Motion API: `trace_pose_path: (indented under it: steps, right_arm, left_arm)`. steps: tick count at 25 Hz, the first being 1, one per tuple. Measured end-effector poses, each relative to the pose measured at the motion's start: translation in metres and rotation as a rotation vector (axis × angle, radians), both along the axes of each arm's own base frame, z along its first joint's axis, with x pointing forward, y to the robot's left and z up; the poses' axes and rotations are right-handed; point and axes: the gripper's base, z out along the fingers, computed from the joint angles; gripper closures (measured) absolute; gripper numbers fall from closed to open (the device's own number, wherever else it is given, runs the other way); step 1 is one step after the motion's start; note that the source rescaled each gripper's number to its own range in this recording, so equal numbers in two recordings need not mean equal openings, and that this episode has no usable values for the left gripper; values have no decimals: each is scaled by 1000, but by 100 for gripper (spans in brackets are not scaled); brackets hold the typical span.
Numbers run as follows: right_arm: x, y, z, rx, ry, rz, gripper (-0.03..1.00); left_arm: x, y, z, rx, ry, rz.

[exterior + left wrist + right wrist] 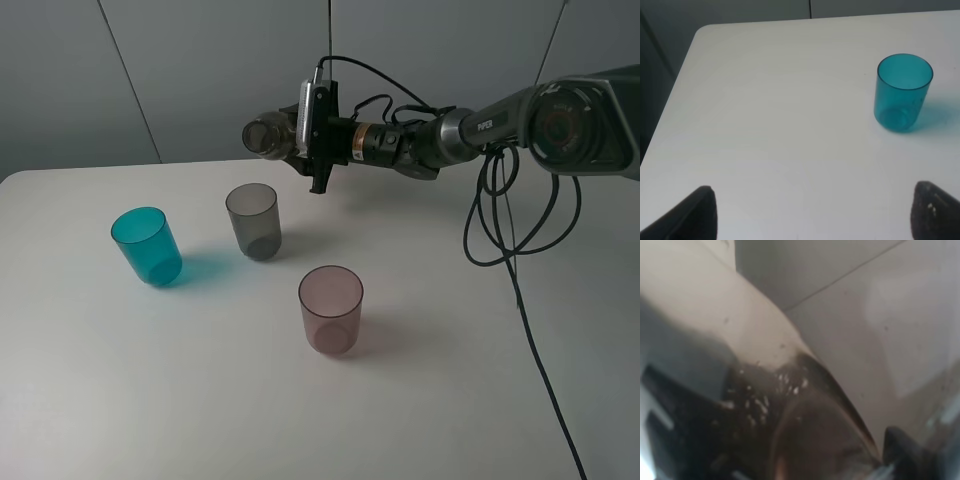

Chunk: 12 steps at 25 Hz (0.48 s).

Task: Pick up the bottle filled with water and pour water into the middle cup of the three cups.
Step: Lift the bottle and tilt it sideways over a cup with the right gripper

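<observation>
My right gripper [292, 137] is shut on the smoky brown-grey bottle [268, 136] and holds it tipped on its side in the air, mouth toward the left, above and behind the smoky grey middle cup [253, 221]. The bottle fills the right wrist view [805, 425], blurred and close. The teal cup [146, 246] stands left of the grey one; it also shows in the left wrist view [902, 92]. The pinkish-mauve cup [331, 308] stands at the front right. My left gripper [812, 212] is open and empty, high over the table, well short of the teal cup.
The white table [450, 380] carries only the three cups. Black cables [515, 225] hang from my right arm down across the table's right side. The table's far-left corner [702, 30] shows in the left wrist view.
</observation>
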Motion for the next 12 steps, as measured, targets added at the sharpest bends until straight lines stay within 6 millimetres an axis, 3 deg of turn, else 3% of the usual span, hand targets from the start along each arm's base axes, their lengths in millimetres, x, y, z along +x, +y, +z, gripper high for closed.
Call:
trace_pose_path:
  steps: [12]
  right_arm:
    - [1, 0, 1, -40, -71, 8, 97]
  left_arm:
    - [0, 0, 0, 0, 0, 0]
